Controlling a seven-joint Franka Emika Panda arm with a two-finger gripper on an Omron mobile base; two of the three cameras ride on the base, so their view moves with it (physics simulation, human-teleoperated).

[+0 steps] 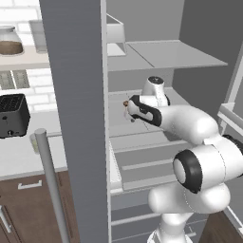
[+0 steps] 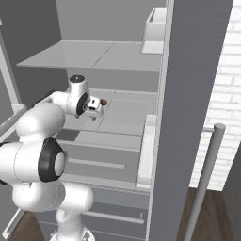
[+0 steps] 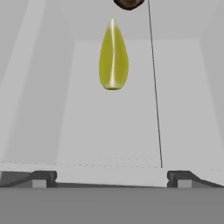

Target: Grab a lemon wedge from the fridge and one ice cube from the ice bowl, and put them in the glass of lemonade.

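The fridge (image 1: 76, 95) stands open, and my arm reaches in over its middle shelf (image 2: 122, 113). In the hand view the lemon wedge (image 3: 113, 54), yellow-green and pointed, lies on the pale shelf floor straight ahead of my gripper (image 3: 111, 178). The gripper is open with nothing between its fingertips (image 3: 40, 178), and it is still short of the wedge. From the left base view the gripper (image 1: 129, 110) hangs just above that shelf. A small pale glass (image 1: 34, 142), which may be the glass of lemonade, peeks out on the counter behind the door handle. The ice bowl and ice cube are out of view.
A small dark brown thing (image 3: 128, 3) lies just beyond the wedge. The open grey door (image 2: 193, 94) and its bar handle (image 1: 50, 180) stand close to the arm. A black toaster (image 1: 13, 115) and a jar of brown stuff (image 1: 9, 42) are at the left. A white door bin (image 2: 155, 23) sits high up.
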